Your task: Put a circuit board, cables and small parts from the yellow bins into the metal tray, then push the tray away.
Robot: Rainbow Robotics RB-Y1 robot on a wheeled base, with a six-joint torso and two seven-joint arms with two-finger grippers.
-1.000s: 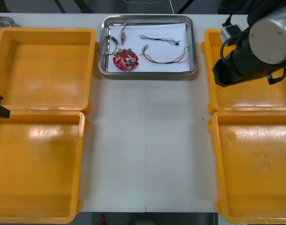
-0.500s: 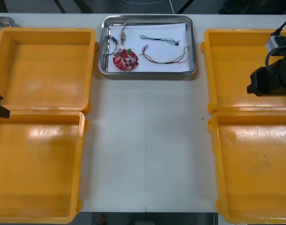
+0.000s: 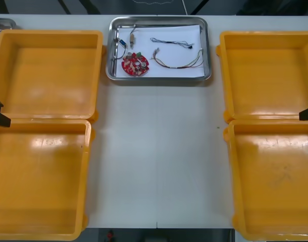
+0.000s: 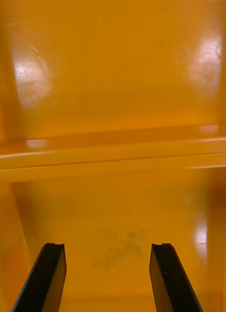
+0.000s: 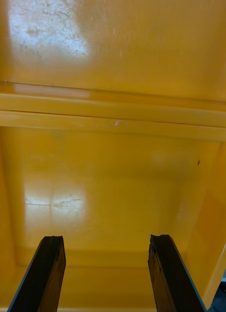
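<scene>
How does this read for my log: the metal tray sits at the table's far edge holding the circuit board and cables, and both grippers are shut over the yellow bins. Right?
Not quite: both grippers are open, not shut. The wrist views show the left gripper and the right gripper with fingers apart, nothing between, over the yellow bins. The metal tray part holds.

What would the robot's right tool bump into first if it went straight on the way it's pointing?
Probably the bare floor of the yellow bin under it. The right tool is open, and nothing lies between it and that floor. Depth is hard to judge, though.
</scene>
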